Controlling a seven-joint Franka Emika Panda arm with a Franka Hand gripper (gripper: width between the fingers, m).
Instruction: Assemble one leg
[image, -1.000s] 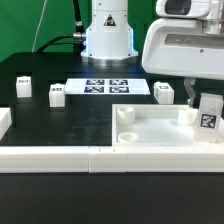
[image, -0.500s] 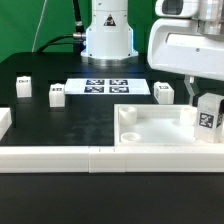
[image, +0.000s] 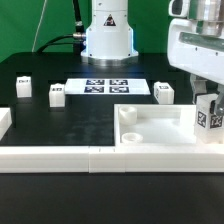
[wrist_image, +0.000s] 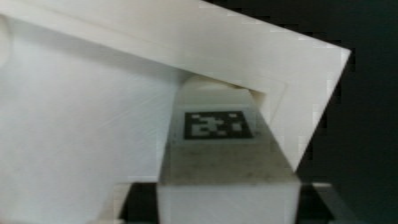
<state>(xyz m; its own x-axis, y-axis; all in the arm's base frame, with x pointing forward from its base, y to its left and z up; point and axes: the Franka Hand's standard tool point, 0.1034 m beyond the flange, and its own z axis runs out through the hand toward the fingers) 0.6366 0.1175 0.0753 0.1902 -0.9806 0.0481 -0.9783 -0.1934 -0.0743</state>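
My gripper (image: 208, 100) is shut on a leg (image: 209, 116), a small white post with a black-and-white tag on its side. It holds the leg upright over the tray's (image: 150, 128) corner at the exterior view's right. In the wrist view the leg (wrist_image: 224, 140) fills the gap between the two dark fingers (wrist_image: 143, 203) of my gripper (wrist_image: 224, 208), with the tray's white corner (wrist_image: 107, 90) behind it. I cannot tell whether the leg touches the tray. Three more legs stand on the black table: one (image: 23, 86), one (image: 57, 94), one (image: 164, 92).
The marker board (image: 107, 87) lies at the back in front of the robot's base (image: 107, 40). A long white rail (image: 60, 156) runs along the front edge, with a white block (image: 5, 120) at the exterior view's left.
The gripper's body has turned on the spot. The held leg has barely moved from its spot at the tray's corner.
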